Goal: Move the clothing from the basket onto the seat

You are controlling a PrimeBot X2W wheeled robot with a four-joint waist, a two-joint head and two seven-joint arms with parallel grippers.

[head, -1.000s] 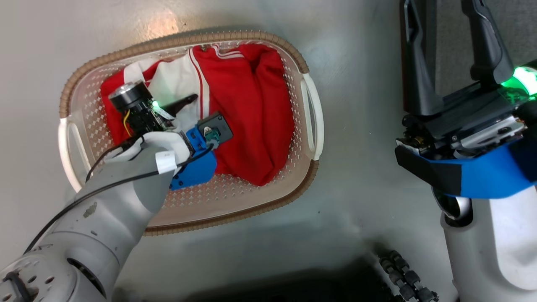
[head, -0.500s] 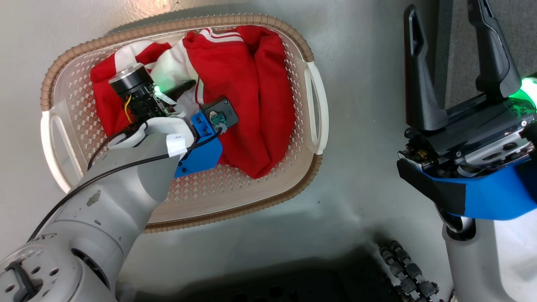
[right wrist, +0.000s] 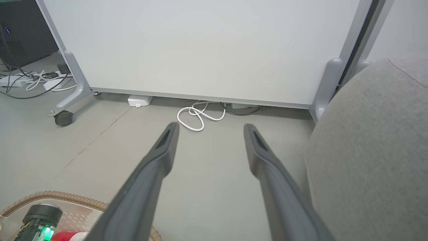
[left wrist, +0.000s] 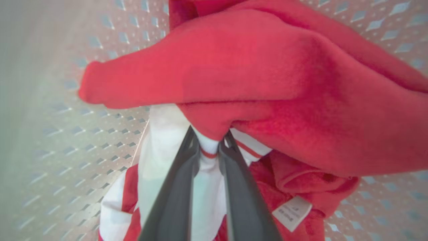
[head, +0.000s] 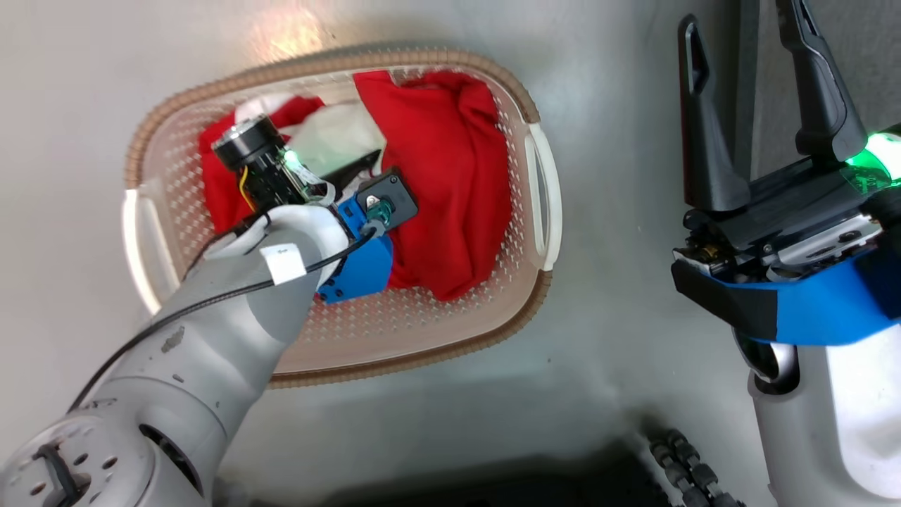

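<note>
The red clothing (head: 443, 183) with white panels lies bunched in the cream basket (head: 394, 359) on the floor. My left gripper (head: 355, 169) reaches down into the basket. In the left wrist view its fingers (left wrist: 210, 139) are shut on a white, red-striped fold of the clothing (left wrist: 267, 83), which drapes over the tips. My right gripper (head: 742, 28) hangs open to the right of the basket with nothing in it. In the right wrist view it (right wrist: 210, 130) points over bare floor, with the grey seat (right wrist: 374, 150) close on its right and the basket rim (right wrist: 67, 197) at lower left.
A white partition panel (right wrist: 200, 47) on castor feet (right wrist: 63, 117) stands ahead of the right gripper, with white cables (right wrist: 197, 115) on the floor at its base. The robot's dark base (head: 493, 479) fills the bottom of the head view.
The head camera has shifted a little. The clothing has bunched toward my left gripper and its white striped edge is now held between the fingers. The right gripper stays open.
</note>
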